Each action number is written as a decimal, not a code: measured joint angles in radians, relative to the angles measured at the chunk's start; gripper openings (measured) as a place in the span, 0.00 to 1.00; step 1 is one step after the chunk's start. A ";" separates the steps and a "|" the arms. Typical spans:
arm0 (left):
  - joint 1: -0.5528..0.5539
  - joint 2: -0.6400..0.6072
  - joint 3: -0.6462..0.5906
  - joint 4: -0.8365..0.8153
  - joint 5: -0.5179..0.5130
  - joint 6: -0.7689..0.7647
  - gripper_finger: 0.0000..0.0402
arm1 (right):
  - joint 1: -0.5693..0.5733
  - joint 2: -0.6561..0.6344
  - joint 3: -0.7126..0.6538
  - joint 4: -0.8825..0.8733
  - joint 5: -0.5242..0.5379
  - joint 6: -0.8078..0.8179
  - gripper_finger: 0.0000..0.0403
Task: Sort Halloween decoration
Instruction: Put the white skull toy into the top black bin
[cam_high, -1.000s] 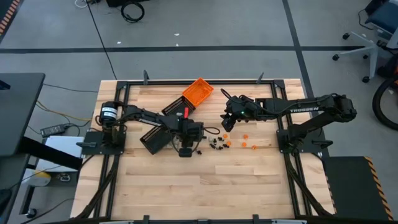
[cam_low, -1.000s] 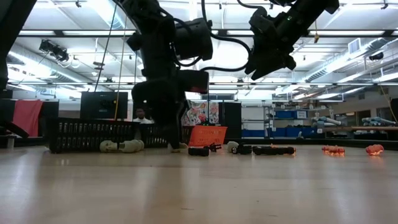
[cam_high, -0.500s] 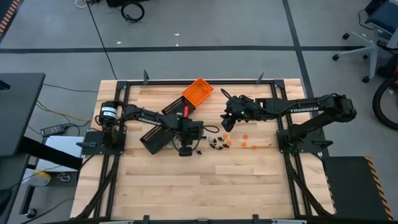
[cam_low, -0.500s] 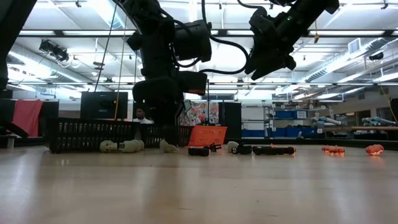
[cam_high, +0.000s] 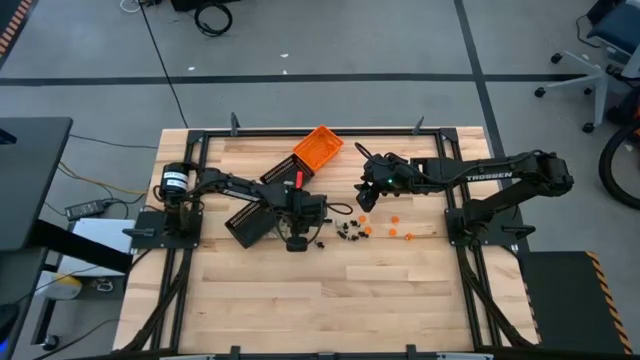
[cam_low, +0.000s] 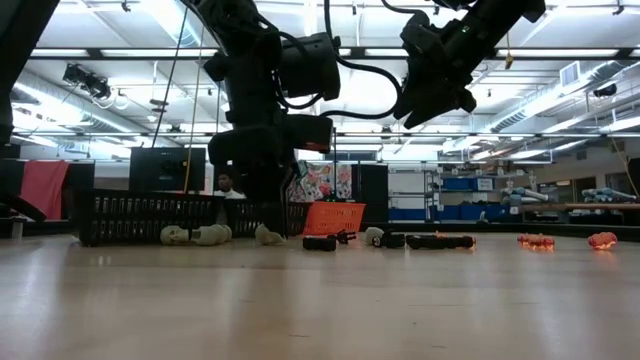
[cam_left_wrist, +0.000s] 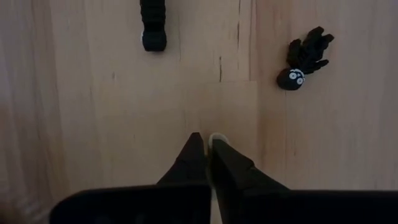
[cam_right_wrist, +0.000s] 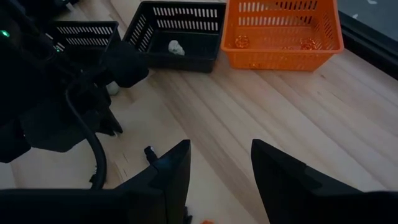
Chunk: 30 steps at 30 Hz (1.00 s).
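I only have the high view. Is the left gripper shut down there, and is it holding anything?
Observer: In the left wrist view the left gripper is shut at the tabletop. A pale sliver shows at its tips, but I cannot tell if it is held.
Operator: Anything close by?
Observer: A black trinket with eyes lies clear of the fingers.
Operator: What is in the trays?
Observer: The right wrist view shows a whitish trinket in one black tray and orange trinkets in the orange tray.
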 joint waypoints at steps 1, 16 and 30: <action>0.000 0.000 0.000 0.000 0.000 0.000 0.00 | 0.000 0.000 0.000 0.000 0.000 0.000 0.43; 0.019 -0.042 0.035 -0.077 0.000 0.001 0.00 | 0.000 0.000 0.000 -0.001 0.000 0.000 0.43; 0.223 -0.218 0.037 -0.162 -0.064 0.055 0.00 | 0.000 0.000 0.000 0.002 0.001 -0.005 0.43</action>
